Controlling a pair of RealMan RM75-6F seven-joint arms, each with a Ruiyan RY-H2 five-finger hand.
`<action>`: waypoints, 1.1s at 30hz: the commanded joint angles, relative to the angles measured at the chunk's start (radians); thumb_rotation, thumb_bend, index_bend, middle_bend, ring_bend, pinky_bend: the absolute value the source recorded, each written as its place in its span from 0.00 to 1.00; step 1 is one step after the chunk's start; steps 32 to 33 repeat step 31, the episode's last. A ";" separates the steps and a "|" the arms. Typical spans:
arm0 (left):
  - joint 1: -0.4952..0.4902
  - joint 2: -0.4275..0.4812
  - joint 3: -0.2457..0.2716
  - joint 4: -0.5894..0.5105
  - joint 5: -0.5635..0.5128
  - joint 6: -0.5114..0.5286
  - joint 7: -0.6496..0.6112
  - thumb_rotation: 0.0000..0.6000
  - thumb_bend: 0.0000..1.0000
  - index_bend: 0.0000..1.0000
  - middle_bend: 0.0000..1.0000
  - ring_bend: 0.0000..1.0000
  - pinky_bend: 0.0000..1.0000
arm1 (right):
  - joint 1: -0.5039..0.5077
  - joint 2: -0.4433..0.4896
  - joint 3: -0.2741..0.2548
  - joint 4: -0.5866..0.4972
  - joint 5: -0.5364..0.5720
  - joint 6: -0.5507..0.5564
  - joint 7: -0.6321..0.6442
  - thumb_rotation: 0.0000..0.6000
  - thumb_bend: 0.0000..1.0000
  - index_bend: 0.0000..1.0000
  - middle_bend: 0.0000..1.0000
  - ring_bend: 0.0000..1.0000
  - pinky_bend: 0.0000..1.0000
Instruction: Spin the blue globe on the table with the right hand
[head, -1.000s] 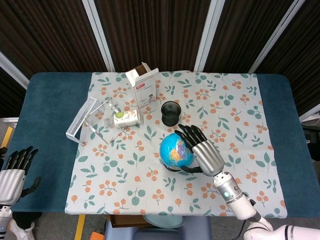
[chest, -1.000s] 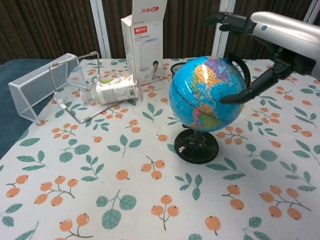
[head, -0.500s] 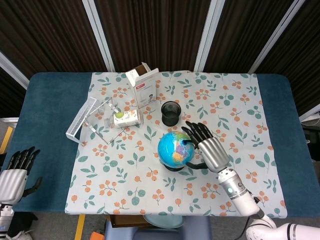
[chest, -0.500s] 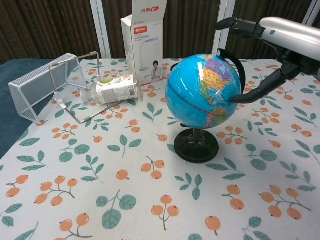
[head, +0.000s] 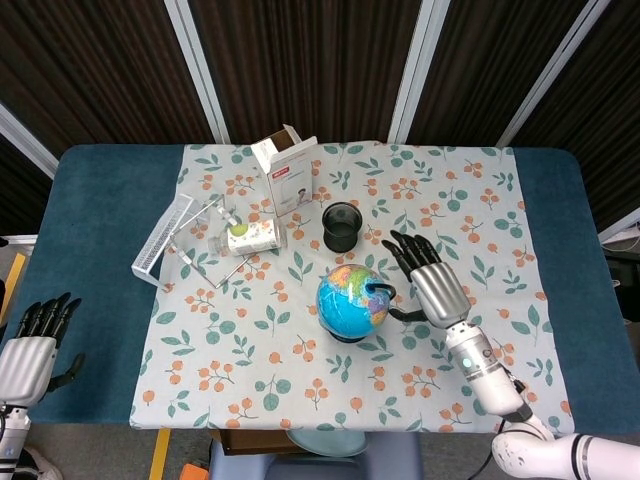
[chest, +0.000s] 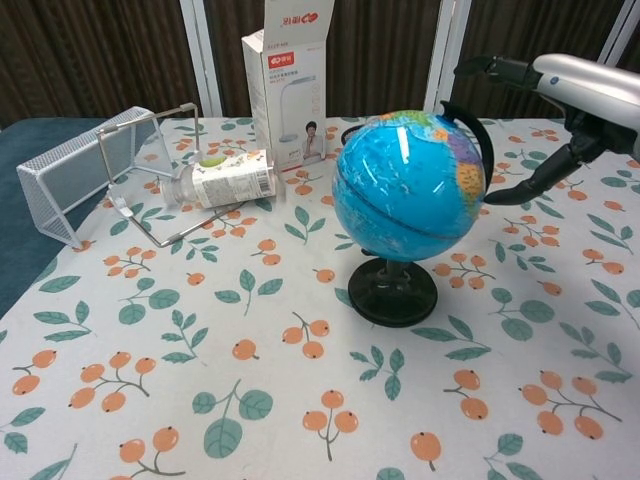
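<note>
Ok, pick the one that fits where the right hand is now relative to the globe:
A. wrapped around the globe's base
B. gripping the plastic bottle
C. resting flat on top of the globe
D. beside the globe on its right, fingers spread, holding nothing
D: in the head view the right hand sits just right of the blue globe with fingers spread and nothing in it; whether its thumb touches the globe's arc cannot be told.

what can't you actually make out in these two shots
- Right hand, chest view: cut off by the right edge; only part of it shows.
- Left hand, head view: cropped at the left edge; absent from the chest view.
- Globe, chest view: map blurred, no country readable.
- Black cup: the globe hides nearly all of it in the chest view.
- Bottle label: print too small to read.
</note>
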 joint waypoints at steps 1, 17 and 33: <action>-0.002 -0.001 -0.002 0.001 -0.004 -0.003 0.003 1.00 0.39 0.00 0.00 0.00 0.00 | 0.008 -0.011 0.006 0.020 0.013 -0.005 -0.009 1.00 0.02 0.00 0.00 0.00 0.00; 0.009 0.004 0.005 -0.006 0.030 0.032 -0.019 1.00 0.39 0.00 0.00 0.00 0.00 | -0.292 0.260 -0.247 -0.105 -0.237 0.321 -0.023 1.00 0.02 0.00 0.00 0.00 0.00; 0.019 -0.010 0.010 0.015 0.069 0.073 -0.026 1.00 0.40 0.00 0.00 0.00 0.00 | -0.443 0.226 -0.262 0.028 -0.236 0.443 0.047 1.00 0.02 0.00 0.00 0.00 0.00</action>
